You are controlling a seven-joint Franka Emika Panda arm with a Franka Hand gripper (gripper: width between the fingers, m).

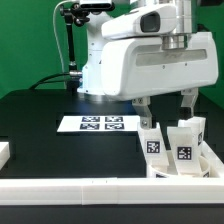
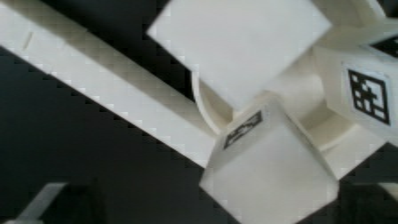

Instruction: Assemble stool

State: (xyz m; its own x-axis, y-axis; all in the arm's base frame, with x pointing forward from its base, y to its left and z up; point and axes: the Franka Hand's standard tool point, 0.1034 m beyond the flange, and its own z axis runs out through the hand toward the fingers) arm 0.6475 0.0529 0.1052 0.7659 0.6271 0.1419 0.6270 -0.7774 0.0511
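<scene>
While white plastic block legs (image 1: 168, 142) stand upright at lower right, the released two-finger gripper (image 1: 165, 104) hovers; assembly seems barely begun.

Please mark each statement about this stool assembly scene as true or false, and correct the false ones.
1. The gripper is open. True.
2. The gripper holds a leg. False: nothing sits between its fingers; it hangs above the legs.
3. Three white legs with marker tags stand near the border rail. True.
4. The marker board lies on the dark table. True.
5. The marker board lies on the exterior view's right of the legs. False: it lies to their left.
</scene>
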